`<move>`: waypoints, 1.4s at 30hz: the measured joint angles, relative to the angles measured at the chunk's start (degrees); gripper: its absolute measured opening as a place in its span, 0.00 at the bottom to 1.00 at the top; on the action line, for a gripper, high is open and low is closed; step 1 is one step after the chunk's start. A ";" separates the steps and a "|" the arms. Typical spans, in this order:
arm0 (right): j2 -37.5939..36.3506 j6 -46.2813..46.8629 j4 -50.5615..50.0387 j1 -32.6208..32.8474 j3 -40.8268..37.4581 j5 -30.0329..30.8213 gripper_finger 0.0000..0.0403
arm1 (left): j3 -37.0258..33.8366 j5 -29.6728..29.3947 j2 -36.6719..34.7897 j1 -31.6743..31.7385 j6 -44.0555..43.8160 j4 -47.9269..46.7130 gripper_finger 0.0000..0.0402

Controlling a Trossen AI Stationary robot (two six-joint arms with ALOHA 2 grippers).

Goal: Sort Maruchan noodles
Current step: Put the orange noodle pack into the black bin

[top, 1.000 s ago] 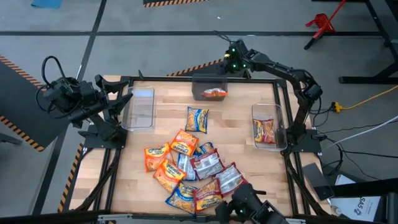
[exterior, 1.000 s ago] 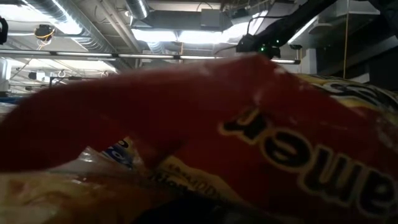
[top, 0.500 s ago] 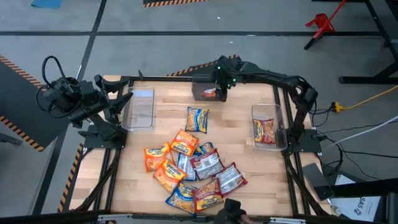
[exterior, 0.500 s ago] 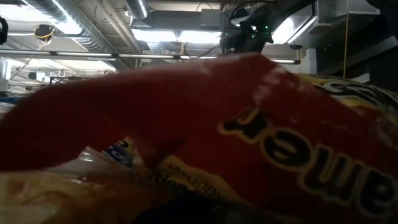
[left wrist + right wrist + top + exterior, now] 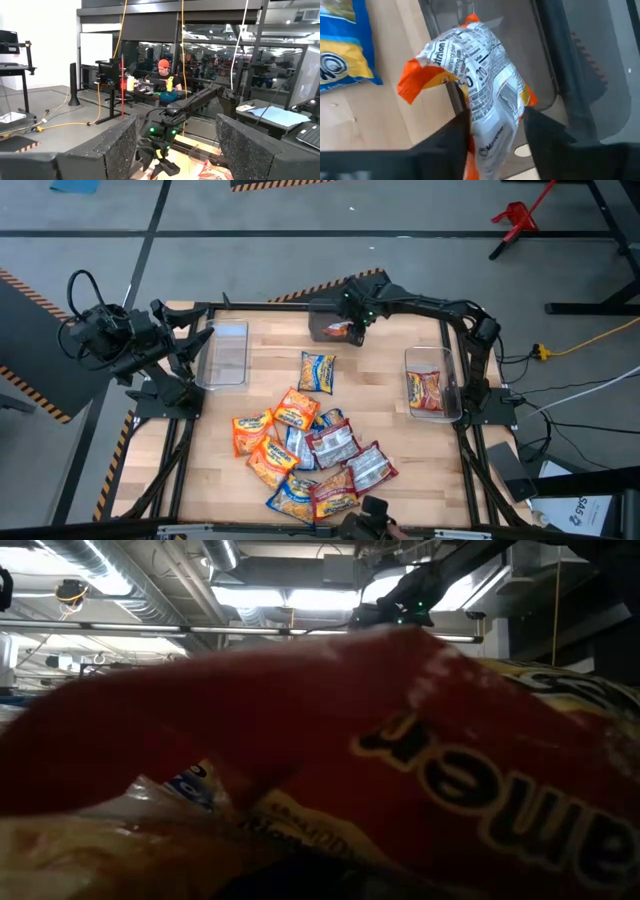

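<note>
right wrist view: claw closing on orange packet in the far bin

my right claw [image 5: 492, 131] is closing on an orange noodle packet [image 5: 480, 80] that hangs over the rim of the dark grey bin [image 5: 335, 320] at the far edge of the surface [image 5: 385, 390]. my left claw [image 5: 177, 145] waits wide open at the left side. a loose pile of noodle packets [image 5: 305, 455] lies mid-surface, one blue-and-yellow packet [image 5: 317, 371] apart.

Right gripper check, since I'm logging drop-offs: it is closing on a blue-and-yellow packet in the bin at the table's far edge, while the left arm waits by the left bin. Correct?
Not quite. The packet at the right gripper is orange, as the right wrist view shows. The rest holds: it lies in the far-edge bin, and the left gripper waits, open, by the left bin.
</note>
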 joint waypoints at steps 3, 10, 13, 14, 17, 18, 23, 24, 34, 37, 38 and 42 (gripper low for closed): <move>-0.01 0.87 -0.16 0.00 0.12 0.09 0.23 | 0.00 -0.01 0.00 0.02 0.00 0.00 0.64; -0.01 3.57 -3.08 -0.04 4.05 -0.14 0.04 | 0.00 0.00 0.00 0.02 0.00 0.00 0.64; -0.01 5.19 -4.85 -0.59 6.91 -2.08 0.02 | -0.01 0.02 0.00 0.00 0.01 0.00 0.64; -0.01 5.74 -5.53 -0.96 7.80 -2.52 0.01 | 0.00 0.00 0.00 0.02 0.00 0.00 0.64; -0.01 10.08 -7.33 -2.07 10.50 -4.94 0.01 | 0.00 0.02 0.00 0.02 0.02 0.00 0.64; -0.01 11.11 -7.70 -2.53 11.34 -6.57 0.01 | 0.00 0.02 0.00 0.02 0.02 0.00 0.64; -0.07 6.69 -11.48 -3.12 14.07 -11.87 0.05 | 0.00 0.02 0.00 0.01 0.04 0.00 0.64; -0.11 4.67 -12.31 -2.79 14.14 -12.20 0.08 | 0.00 0.02 0.00 0.01 0.02 0.00 0.64; 2.04 -1.61 -11.26 1.77 10.46 -0.92 0.63 | 0.00 0.03 0.00 0.01 0.04 -0.37 0.64; 4.36 -1.63 -9.66 2.32 10.45 1.16 0.74 | -0.01 0.03 0.01 0.01 0.04 -0.42 0.64; 5.03 -1.62 -9.27 2.32 10.45 1.40 0.75 | 0.00 0.02 0.00 0.02 0.04 -0.42 0.64; 7.76 0.54 -7.95 2.29 10.42 4.09 0.74 | 0.00 0.02 0.02 0.00 0.04 -0.44 0.64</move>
